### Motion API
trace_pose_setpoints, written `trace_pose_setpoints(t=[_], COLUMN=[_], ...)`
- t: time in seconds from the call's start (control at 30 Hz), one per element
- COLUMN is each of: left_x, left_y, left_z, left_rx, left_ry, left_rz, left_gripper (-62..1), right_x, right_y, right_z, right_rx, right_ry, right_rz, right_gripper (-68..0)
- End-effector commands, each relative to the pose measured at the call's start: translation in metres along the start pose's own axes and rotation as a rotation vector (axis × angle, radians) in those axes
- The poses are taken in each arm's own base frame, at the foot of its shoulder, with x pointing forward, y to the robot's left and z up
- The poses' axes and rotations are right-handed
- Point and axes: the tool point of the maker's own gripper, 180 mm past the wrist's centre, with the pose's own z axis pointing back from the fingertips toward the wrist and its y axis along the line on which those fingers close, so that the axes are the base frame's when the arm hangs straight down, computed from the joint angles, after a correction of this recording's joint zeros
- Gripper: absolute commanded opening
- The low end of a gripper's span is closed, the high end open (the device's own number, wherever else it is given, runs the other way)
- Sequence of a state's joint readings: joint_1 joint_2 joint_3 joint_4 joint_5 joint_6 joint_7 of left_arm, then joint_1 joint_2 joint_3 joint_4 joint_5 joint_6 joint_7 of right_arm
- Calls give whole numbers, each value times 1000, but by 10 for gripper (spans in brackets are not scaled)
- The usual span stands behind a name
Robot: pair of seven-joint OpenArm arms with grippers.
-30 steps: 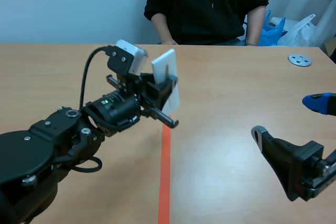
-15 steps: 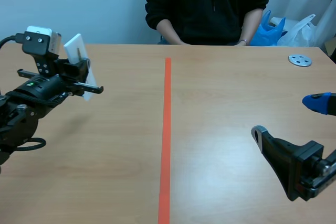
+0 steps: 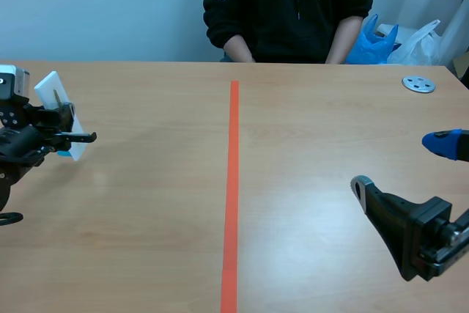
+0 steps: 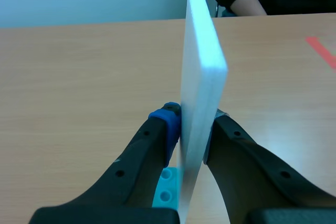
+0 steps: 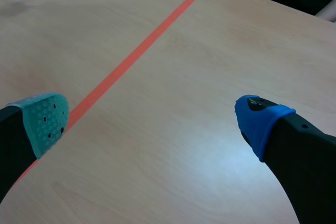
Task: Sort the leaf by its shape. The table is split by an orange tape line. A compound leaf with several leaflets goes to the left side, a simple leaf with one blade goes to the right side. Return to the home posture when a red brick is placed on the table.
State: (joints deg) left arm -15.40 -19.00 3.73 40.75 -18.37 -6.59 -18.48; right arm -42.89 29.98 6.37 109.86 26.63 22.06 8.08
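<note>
Since the earlier frames, the left hand (image 3: 67,133) has been carried from the orange tape line (image 3: 232,196) to the far left edge of the worktop (image 3: 146,210). The white card (image 4: 202,72) is pinched upright between its two fingers, above the left side; which leaf is shown on it cannot be told. The right hand (image 5: 157,114) is kept low over the right side, its fingers spread with nothing between them.

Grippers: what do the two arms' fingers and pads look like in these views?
The left gripper has thick black fingers with small screw holes and a blue pad. The right gripper, also black, carries one teal dotted pad and one blue-covered tip.
</note>
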Motion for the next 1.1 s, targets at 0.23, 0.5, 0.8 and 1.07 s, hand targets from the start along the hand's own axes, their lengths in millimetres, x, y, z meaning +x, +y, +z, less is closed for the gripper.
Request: trace_pose_setpoints(t=[0.23, 0.5, 0.8, 1.07], left_x=[-2, -6, -2, 20], left_y=[14, 21, 22, 24], left_z=[-2, 1, 0, -1], left_rx=[49, 78, 79, 82], left_ry=[-37, -42, -60, -140], left_rz=[41, 90, 88, 123], left_gripper=[-569, -458, -198, 14], right_x=[11, 11, 11, 11], right_y=[-3, -3, -3, -3], right_z=[0, 0, 0, 0], right_rx=[-8, -8, -8, -8], right_ry=[-36, -37, -39, -40], right_rz=[1, 1, 1, 1], right_gripper=[4, 4, 4, 4])
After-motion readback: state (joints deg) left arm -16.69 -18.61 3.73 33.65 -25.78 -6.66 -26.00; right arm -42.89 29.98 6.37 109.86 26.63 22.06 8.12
